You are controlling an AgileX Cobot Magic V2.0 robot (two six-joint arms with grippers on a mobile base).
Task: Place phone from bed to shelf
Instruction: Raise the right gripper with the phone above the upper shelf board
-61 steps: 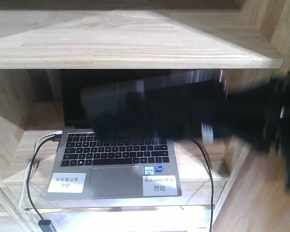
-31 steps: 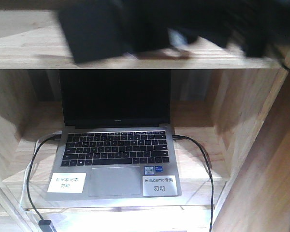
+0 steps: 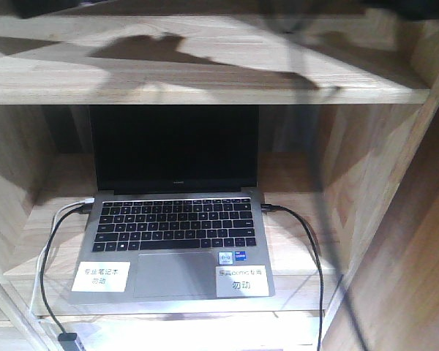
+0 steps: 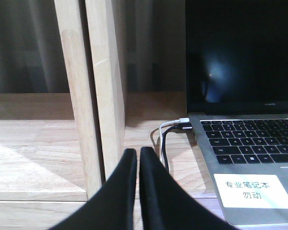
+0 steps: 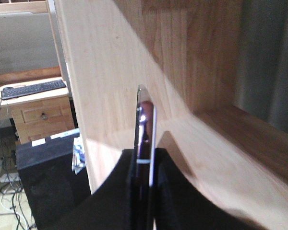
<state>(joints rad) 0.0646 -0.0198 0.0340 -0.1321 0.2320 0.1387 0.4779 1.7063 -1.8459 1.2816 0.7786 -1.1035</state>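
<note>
Left hand [image 4: 134, 165] idles empty, fingers pressed together, as the right hand [image 5: 145, 175] carries the phone [image 5: 146, 129] up at the shelf [image 3: 205, 80].

Left to right: the left hand sits low by an upright board, beside the grey laptop [image 3: 177, 241] and its cables on the lower board. The right hand grips the phone edge-on between its fingers, above a pale plank. The pick-up looks done; setting the phone flat on the shelf and letting go apparently remain. No bed is in view.
</note>
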